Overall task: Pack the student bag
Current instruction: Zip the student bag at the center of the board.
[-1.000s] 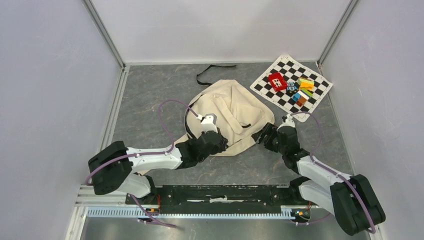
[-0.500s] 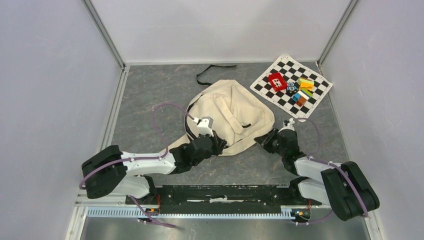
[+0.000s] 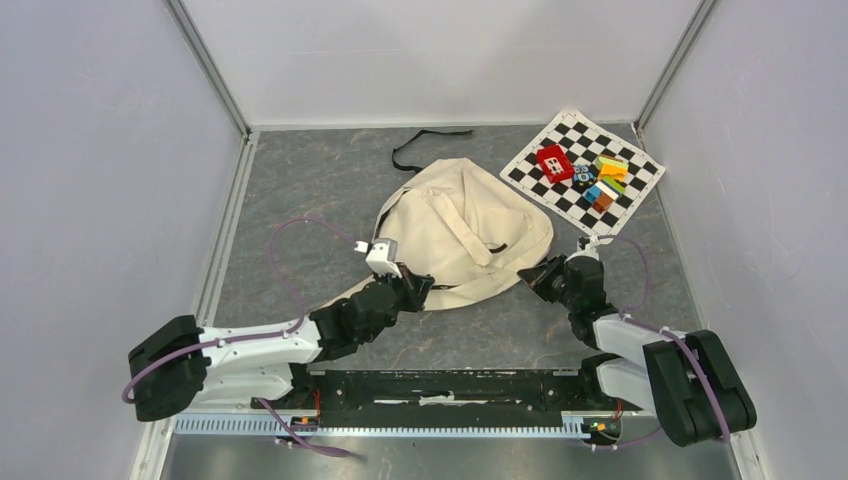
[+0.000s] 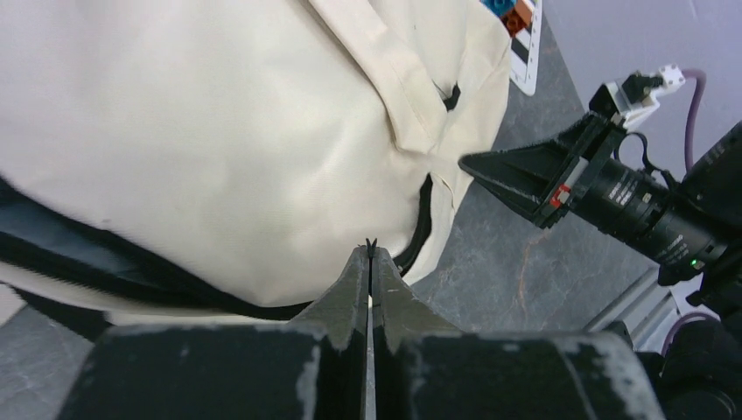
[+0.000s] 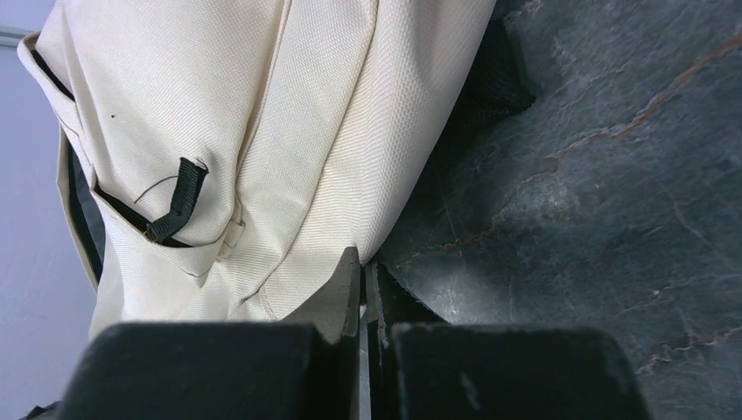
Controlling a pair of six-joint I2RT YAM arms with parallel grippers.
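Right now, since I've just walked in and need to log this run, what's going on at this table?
Two robot arms are working on a cream canvas backpack lying flat on the grey table. The left gripper is shut at the bag's near edge, and the right gripper is shut at its right edge. Whether either pinches fabric is unclear. Small coloured blocks sit unpacked on a checkered mat beyond.

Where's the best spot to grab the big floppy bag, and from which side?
Probably its near edge, reached low from the robot's side. The student bag lies flat and limp, so its broad top gives jaws nothing to pinch, while the rim by the black zipper folds thin enough to fit between them.
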